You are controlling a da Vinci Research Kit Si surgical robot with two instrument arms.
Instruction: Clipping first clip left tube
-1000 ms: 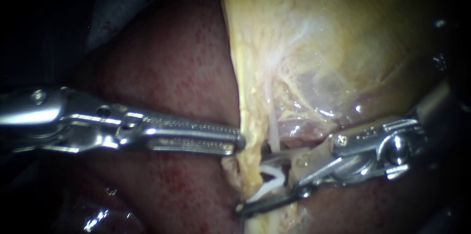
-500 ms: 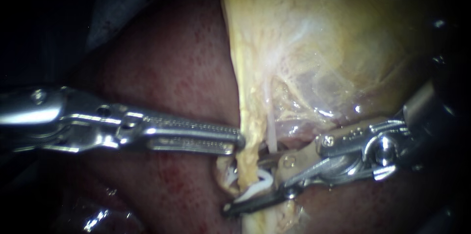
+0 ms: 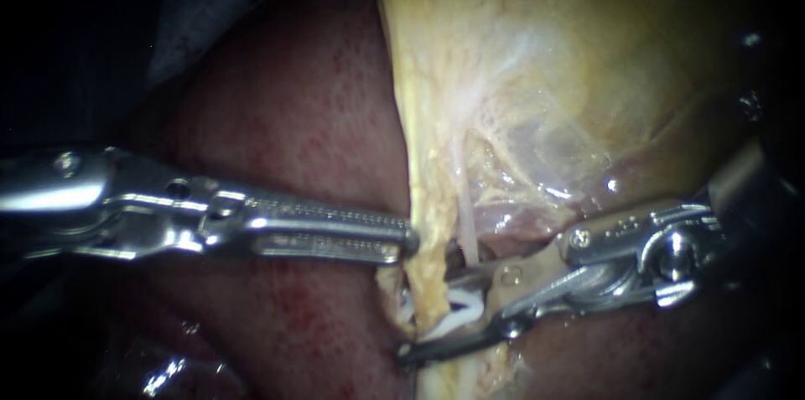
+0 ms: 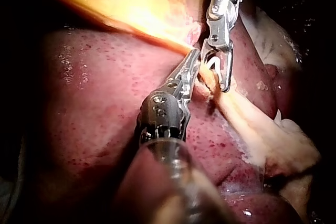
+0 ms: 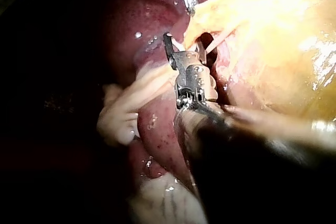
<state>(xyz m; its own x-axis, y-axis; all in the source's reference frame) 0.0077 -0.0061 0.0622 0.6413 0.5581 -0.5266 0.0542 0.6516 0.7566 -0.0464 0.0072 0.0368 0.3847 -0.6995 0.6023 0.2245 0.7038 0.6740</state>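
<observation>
Left instrument (image 3: 409, 241): claw narrow, pinching edge of left tube (image 3: 426, 287), likely to tension it. Right instrument (image 3: 432, 316): claw wide, carrying white clip (image 3: 461, 312) astride the tube, not yet squeezed.

No text, label, brand, number or sign can be read anywhere on the liver (image 3: 293, 115), the gallbladder (image 3: 570, 56) or the tissue around them, as far as the shadowed edges allow
</observation>
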